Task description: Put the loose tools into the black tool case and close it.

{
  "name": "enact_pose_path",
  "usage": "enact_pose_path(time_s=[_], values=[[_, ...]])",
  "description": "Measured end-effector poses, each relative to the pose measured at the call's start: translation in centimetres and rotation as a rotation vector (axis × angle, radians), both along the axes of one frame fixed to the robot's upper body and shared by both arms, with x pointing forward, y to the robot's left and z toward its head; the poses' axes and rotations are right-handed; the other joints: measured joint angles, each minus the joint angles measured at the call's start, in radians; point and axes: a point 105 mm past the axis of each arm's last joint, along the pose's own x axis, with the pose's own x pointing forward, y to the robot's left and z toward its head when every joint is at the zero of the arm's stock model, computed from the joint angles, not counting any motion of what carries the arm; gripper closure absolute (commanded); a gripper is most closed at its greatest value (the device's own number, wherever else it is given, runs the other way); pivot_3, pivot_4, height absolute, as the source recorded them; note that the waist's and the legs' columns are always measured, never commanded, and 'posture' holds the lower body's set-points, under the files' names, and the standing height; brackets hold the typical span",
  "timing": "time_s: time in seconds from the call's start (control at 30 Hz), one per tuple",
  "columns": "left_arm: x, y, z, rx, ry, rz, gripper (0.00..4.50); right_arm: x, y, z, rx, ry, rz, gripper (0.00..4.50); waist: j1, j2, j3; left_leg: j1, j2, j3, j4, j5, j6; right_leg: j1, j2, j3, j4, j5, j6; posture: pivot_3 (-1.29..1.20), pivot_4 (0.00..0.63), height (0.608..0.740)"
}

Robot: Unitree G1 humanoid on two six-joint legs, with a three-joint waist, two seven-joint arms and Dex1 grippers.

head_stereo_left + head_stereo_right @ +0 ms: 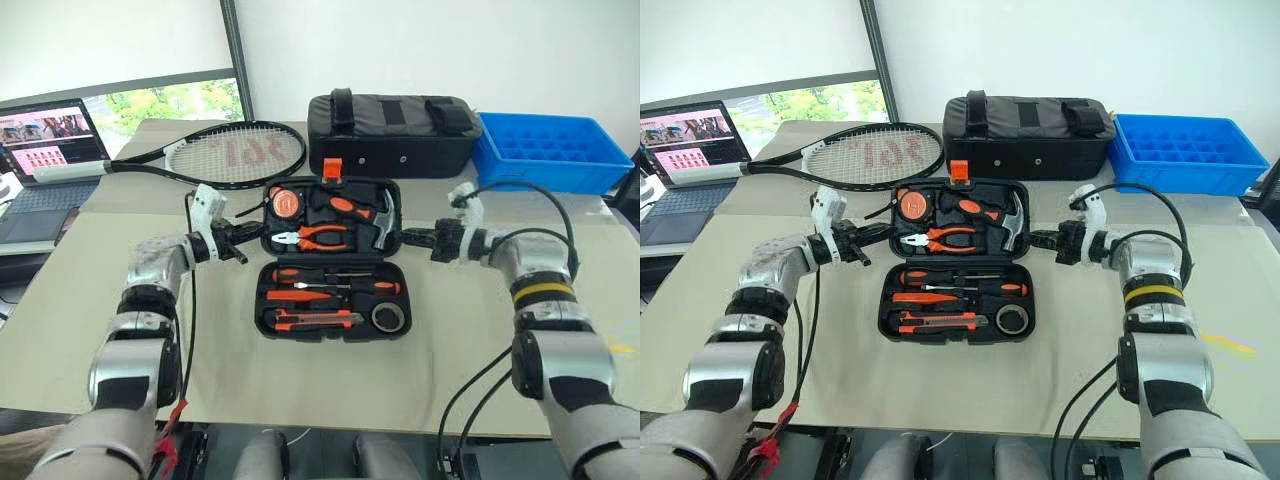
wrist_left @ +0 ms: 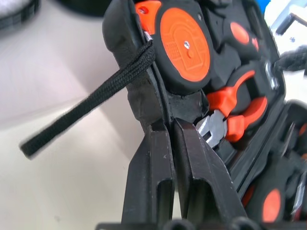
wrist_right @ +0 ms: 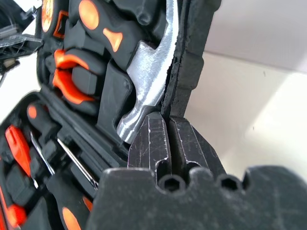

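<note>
The black tool case [image 1: 392, 293] lies open in the middle of the table, its lid tilted up at the far side with the orange latch tab [image 1: 331, 168] on top. In the near half sit two black-and-orange screwdrivers [image 1: 335, 274], a slim orange screwdriver [image 1: 300, 295], the utility knife [image 1: 310, 320] and the grey tape roll [image 1: 388, 318]. My left gripper [image 1: 250, 236] is shut on the lid's left rim, which runs between its fingers [image 2: 153, 158]. At the lid's right rim beside the hammer [image 3: 148, 81], my right gripper [image 1: 408, 238] is shut on the edge.
Behind the case lie a tennis racket [image 1: 235, 152], a black fabric bag [image 1: 390, 135] and a blue compartment tray [image 1: 548, 150]. A laptop [image 1: 45, 150] stands at the far left. A black strap [image 2: 91, 110] hangs off the lid's left edge.
</note>
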Motion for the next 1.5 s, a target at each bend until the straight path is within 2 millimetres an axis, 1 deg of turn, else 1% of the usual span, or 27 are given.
enact_pose_path(time_s=[0.07,0.2,0.3,0.37,0.43,0.47,0.5,0.53,0.57,0.6,0.63,0.7,0.73,0.77,0.8,0.87,0.9,0.93,1.0,1.07,1.17,1.2,1.27,1.33,1.4,1.47,1.5], values=[[-0.9,-0.1,0.1,0.069,-0.111,-0.022,4.43,-0.8,-0.1,0.1,-0.024,-0.083,0.031,4.50,0.002,0.000,0.000,0.001,0.000,0.000,0.000,0.000,0.000,0.001,0.000,-0.001,0.000,0.000,0.000,0.00,0.150,0.708],[-3.0,0.0,0.2,0.265,-0.335,-0.080,4.43,-2.4,-0.2,0.1,-0.116,-0.278,0.086,4.50,0.003,0.001,-0.001,0.002,0.000,0.000,0.000,0.000,0.000,0.002,-0.001,0.000,-0.001,0.000,0.000,0.00,0.150,0.708],[-4.2,-0.1,-0.1,0.339,-0.441,-0.102,4.43,-3.5,-0.5,-0.2,-0.200,-0.412,0.115,4.50,0.006,0.002,-0.001,0.004,0.000,0.000,0.001,0.000,0.001,0.005,-0.001,0.000,-0.001,0.000,0.000,0.00,0.150,0.708],[-4.7,-0.2,-0.5,0.359,-0.490,-0.098,4.43,-4.1,-0.6,-0.5,-0.234,-0.491,0.121,4.50,0.006,0.002,-0.001,0.006,-0.001,0.000,0.002,0.000,0.001,0.008,-0.002,0.000,-0.003,0.000,0.000,0.00,0.150,0.708],[-5.3,-0.3,-0.9,0.396,-0.542,-0.107,4.43,-4.6,-0.7,-0.9,-0.270,-0.553,0.128,4.50,0.006,0.002,-0.001,0.010,-0.001,0.000,0.001,0.000,0.001,0.013,-0.002,0.000,-0.010,0.000,0.000,0.00,0.150,0.708],[-5.5,-0.2,-1.0,0.411,-0.562,-0.115,4.48,-4.8,-0.6,-1.0,-0.289,-0.576,0.137,4.14,0.006,0.002,-0.001,0.011,-0.001,0.001,0.001,0.000,0.001,0.014,-0.002,0.000,-0.010,0.000,0.000,0.00,0.150,0.708],[-5.9,-0.3,-1.0,0.439,-0.592,-0.136,4.14,-5.2,-0.8,-1.1,-0.321,-0.608,0.151,3.77,0.006,0.002,-0.001,0.012,-0.001,0.001,0.001,0.000,0.001,0.015,-0.002,0.000,-0.011,0.000,0.000,0.00,0.150,0.708],[-6.2,-0.3,-1.1,0.461,-0.615,-0.158,3.76,-5.5,-0.9,-1.2,-0.348,-0.628,0.170,3.51,0.006,0.002,-0.001,0.012,-0.001,0.001,0.001,0.000,0.001,0.016,-0.002,0.000,-0.011,0.000,0.000,0.00,0.150,0.708],[-6.8,-0.2,-1.2,0.497,-0.650,-0.193,3.56,-6.0,-0.9,-1.3,-0.378,-0.653,0.197,3.25,0.007,0.002,-0.001,0.012,-0.001,0.001,0.001,0.000,0.001,0.016,-0.002,0.000,-0.011,0.000,0.000,0.00,0.150,0.708],[-7.2,-0.2,-1.3,0.519,-0.670,-0.220,3.15,-6.3,-1.1,-1.4,-0.395,-0.660,0.211,2.89,0.008,0.002,-0.001,0.012,-0.001,0.001,0.001,0.000,0.001,0.016,-0.002,0.000,-0.011,0.000,0.000,0.00,0.150,0.708],[-8.0,-0.4,-1.6,0.548,-0.712,-0.267,2.72,-6.9,-1.3,-1.8,-0.424,-0.665,0.238,2.51,0.012,0.002,-0.001,0.012,-0.001,0.001,0.001,0.000,0.001,0.017,-0.003,0.000,-0.011,0.000,0.000,0.00,0.150,0.708],[-9.0,-0.6,-1.9,0.574,-0.772,-0.321,2.04,-8.1,-2.3,-2.8,-0.477,-0.643,0.276,1.86,0.022,0.002,-0.001,0.012,-0.001,0.002,0.001,0.000,0.001,0.017,-0.003,0.000,-0.012,0.000,0.000,0.00,0.150,0.708],[-9.4,-0.5,-2.2,0.580,-0.778,-0.335,1.78,-8.5,-2.8,-3.3,-0.494,-0.619,0.283,1.79,0.025,0.002,-0.001,0.012,-0.001,0.002,0.001,-0.001,0.001,0.017,-0.004,0.000,-0.012,0.000,0.000,0.00,0.150,0.708],[-9.9,-0.2,-2.5,0.587,-0.780,-0.345,1.34,-9.0,-3.3,-3.5,-0.502,-0.605,0.283,1.79,0.026,0.002,-0.001,0.012,-0.001,0.003,0.001,-0.001,0.001,0.017,-0.004,0.001,-0.012,0.000,0.000,0.00,0.150,0.708],[-10.2,0.0,-2.8,0.590,-0.776,-0.348,0.99,-9.3,-3.7,-3.6,-0.506,-0.594,0.284,1.79,0.026,0.002,-0.001,0.013,-0.001,0.003,0.001,-0.001,0.001,0.017,-0.004,0.001,-0.012,0.000,0.000,0.00,0.150,0.708],[-11.6,0.7,-2.4,0.573,-0.823,-0.352,0.26,-11.3,-4.8,-4.2,-0.533,-0.517,0.317,1.79,0.027,0.002,-0.001,0.013,0.001,0.003,0.001,-0.001,0.002,0.017,-0.004,0.001,-0.012,0.000,0.000,0.00,0.150,0.708],[-12.1,1.4,-2.3,0.569,-0.822,-0.339,0.06,-12.3,-5.4,-4.9,-0.532,-0.453,0.323,1.79,0.027,0.002,-0.001,0.015,0.002,0.004,0.001,-0.001,0.002,0.019,-0.004,0.001,-0.011,0.000,-0.001,0.00,0.150,0.708],[-12.3,1.8,-2.1,0.553,-0.825,-0.320,0.06,-13.4,-5.6,-5.1,-0.522,-0.401,0.330,1.79,0.027,0.003,-0.002,0.015,0.002,0.004,0.000,-0.001,0.002,0.018,-0.004,0.002,-0.012,-0.001,-0.001,0.00,0.150,0.708],[-12.1,3.0,-1.7,0.538,-0.794,-0.249,0.06,-15.1,-5.1,-5.4,-0.491,-0.314,0.362,1.79,0.027,0.003,-0.002,0.016,0.002,0.004,0.001,-0.001,0.002,0.019,-0.003,0.001,-0.011,-0.001,-0.001,0.00,0.150,0.708],[-10.7,3.6,-1.1,0.494,-0.741,-0.165,0.06,-16.3,-4.0,-5.1,-0.437,-0.251,0.391,1.79,0.024,0.003,-0.002,0.016,0.001,0.004,0.002,-0.001,0.002,0.019,-0.003,0.001,-0.010,-0.001,-0.001,0.00,0.150,0.708],[-8.3,4.7,0.2,0.393,-0.645,-0.015,0.06,-18.3,-2.0,-5.2,-0.382,-0.152,0.471,1.79,0.021,0.001,-0.001,0.017,0.001,0.004,0.003,0.001,0.003,0.019,-0.001,0.000,-0.010,-0.003,0.004,0.00,0.150,0.708],[-7.9,4.7,0.5,0.378,-0.632,-0.002,0.06,-18.6,-1.6,-5.3,-0.368,-0.132,0.485,1.79,0.020,0.000,-0.001,0.017,0.001,0.003,0.003,0.001,0.003,0.019,0.000,0.001,-0.010,-0.003,0.004,0.00,0.150,0.708],[-6.5,3.9,1.5,0.298,-0.595,0.024,0.06,-19.3,-0.2,-5.6,-0.342,-0.084,0.533,1.79,0.021,-0.001,-0.001,0.016,0.001,0.003,0.004,0.001,0.003,0.018,0.000,0.000,-0.010,-0.003,0.004,0.00,0.150,0.708],[-5.3,2.8,2.5,0.243,-0.571,0.018,0.06,-19.1,1.2,-5.7,-0.320,-0.086,0.558,1.79,0.022,-0.002,-0.001,0.015,0.001,0.002,0.004,0.001,0.003,0.018,0.001,0.000,-0.010,-0.003,0.004,0.00,0.150,0.708],[-4.7,1.5,3.7,0.215,-0.579,-0.010,0.06,-18.5,2.4,-5.7,-0.308,-0.112,0.567,1.79,0.022,-0.002,-0.001,0.014,0.000,0.002,0.004,0.001,0.003,0.017,0.001,0.001,-0.011,-0.003,0.003,0.00,0.150,0.708],[-4.2,0.5,4.6,0.181,-0.576,-0.031,0.06,-17.3,3.2,-5.8,-0.306,-0.144,0.550,1.79,0.021,-0.003,0.000,0.014,0.001,0.002,0.004,0.001,0.003,0.017,0.001,0.001,-0.011,-0.002,0.003,0.00,0.150,0.708],[-3.8,-0.2,5.3,0.159,-0.573,-0.048,0.06,-16.1,3.8,-5.9,-0.305,-0.167,0.527,1.79,0.020,-0.004,0.000,0.014,0.001,0.002,0.003,0.001,0.003,0.017,0.002,0.001,-0.011,-0.002,0.002,0.00,0.150,0.708]])
